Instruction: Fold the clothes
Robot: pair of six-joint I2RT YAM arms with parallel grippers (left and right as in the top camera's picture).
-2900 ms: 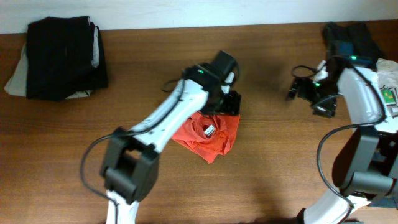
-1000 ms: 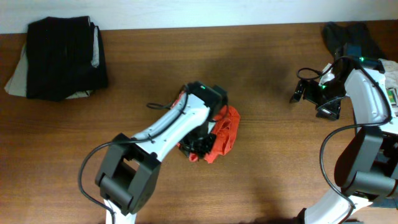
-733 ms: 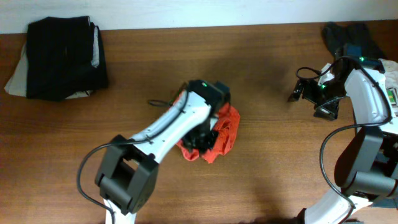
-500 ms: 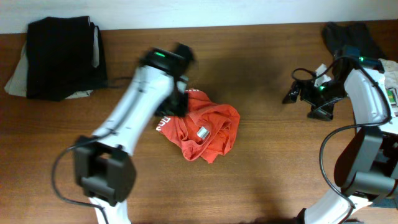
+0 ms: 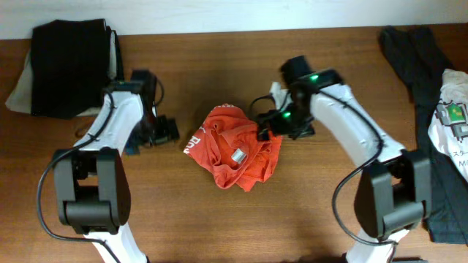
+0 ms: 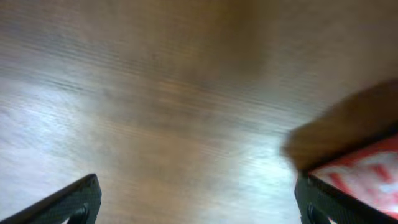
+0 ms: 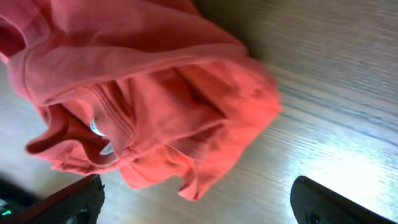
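Crumpled T-shirt (image 5: pixel 238 153) sitting right under the right fingers (image 5: pixel 268 129), spread wide, not grabbed. Left fingers (image 5: pixel 164 131) wide apart too, empty, just off its left side.

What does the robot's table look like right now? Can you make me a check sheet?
Surface: brown wooden table, no stains visible.
Job's things: red-orange T-shirt crumpled in the middle, not folded; black pile stacked at the far left corner, pale cloth under it; dark garment and white garment loose at the right edge.
Clutter: nothing seen.
Grippers: left gripper open and empty, over bare wood left of the shirt; right gripper open, over the shirt's right edge, not gripping it.
Cables: black cables loop on both sides, towards the table's front edge.
Surroundings: pale wall along the table's far edge.
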